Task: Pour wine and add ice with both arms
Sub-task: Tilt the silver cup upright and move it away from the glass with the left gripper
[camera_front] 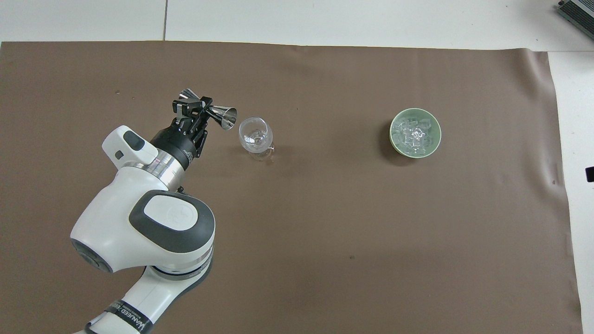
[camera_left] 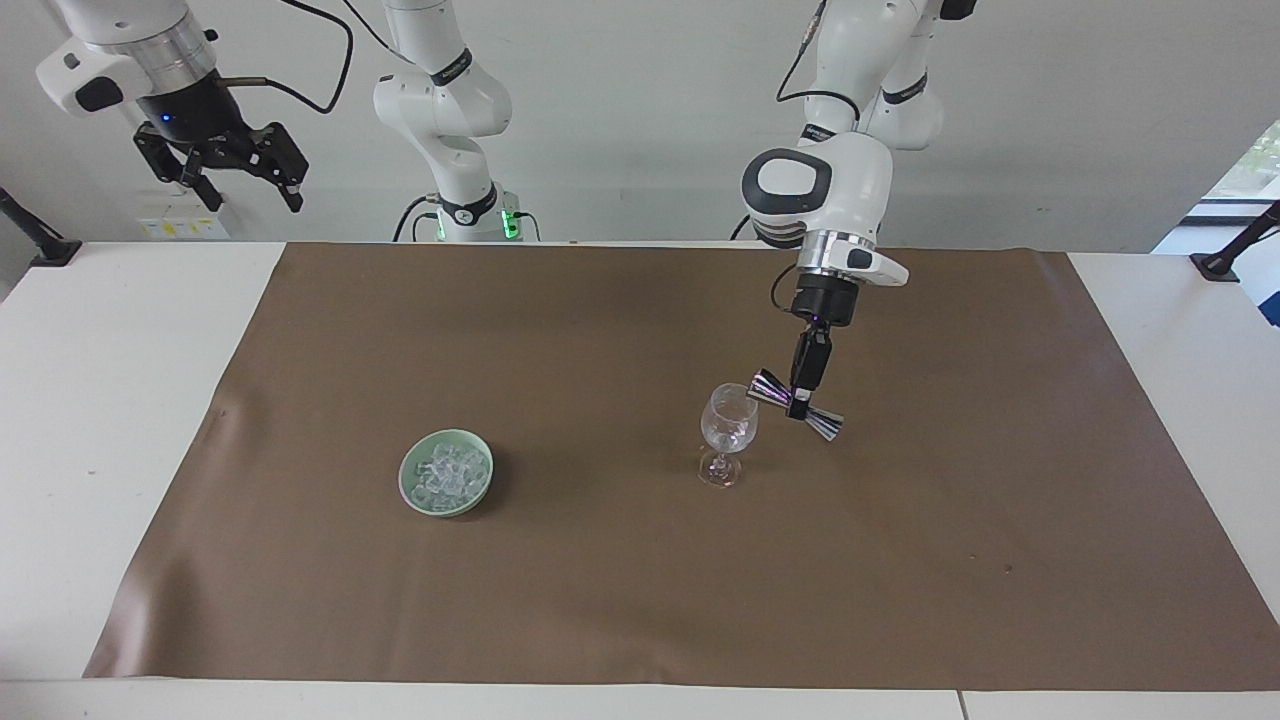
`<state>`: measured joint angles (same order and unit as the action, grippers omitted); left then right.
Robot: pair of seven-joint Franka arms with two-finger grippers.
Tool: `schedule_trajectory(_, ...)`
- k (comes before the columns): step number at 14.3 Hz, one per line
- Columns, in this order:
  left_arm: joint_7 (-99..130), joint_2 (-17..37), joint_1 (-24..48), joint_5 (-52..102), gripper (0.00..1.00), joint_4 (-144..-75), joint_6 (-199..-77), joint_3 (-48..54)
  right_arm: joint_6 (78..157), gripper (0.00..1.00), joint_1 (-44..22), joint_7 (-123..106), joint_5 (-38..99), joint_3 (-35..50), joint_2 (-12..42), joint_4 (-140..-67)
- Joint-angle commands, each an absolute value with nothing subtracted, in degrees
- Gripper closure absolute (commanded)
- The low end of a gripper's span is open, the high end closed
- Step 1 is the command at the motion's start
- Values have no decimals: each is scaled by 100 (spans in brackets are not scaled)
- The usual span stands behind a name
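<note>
A clear stemmed glass (camera_left: 728,428) (camera_front: 255,136) stands upright on the brown mat. My left gripper (camera_left: 800,402) (camera_front: 198,108) is shut on the waist of a steel double-cone jigger (camera_left: 797,404) (camera_front: 209,109), held sideways in the air just beside the glass's rim, toward the left arm's end of the table. The ice (camera_left: 447,473) (camera_front: 414,133) lies heaped in a pale green bowl (camera_left: 410,488) (camera_front: 393,139) toward the right arm's end. My right gripper (camera_left: 228,162) hangs open, high above the table's corner by its own base, and waits. No wine shows in the glass.
The brown mat (camera_left: 600,600) (camera_front: 348,232) covers most of the white table (camera_left: 100,400). A dark clamp (camera_left: 1225,255) sits at the table's edge at the left arm's end, another (camera_left: 35,240) at the right arm's end.
</note>
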<state>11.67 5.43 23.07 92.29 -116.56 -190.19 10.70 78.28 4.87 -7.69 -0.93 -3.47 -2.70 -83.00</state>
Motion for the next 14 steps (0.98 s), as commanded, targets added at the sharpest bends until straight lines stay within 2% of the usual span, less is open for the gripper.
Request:
schedule_trajectory(1, 1178, 343, 2040, 9483, 100, -11716, -18722, 1090, 7893, 0, 519, -694, -26, -325, -422, -8481)
schedule_trajectory(14, 1423, 229, 1319, 9483, 100, -11760, -17729, 1072, 7893, 0, 519, -694, -26, -325, -422, -8481)
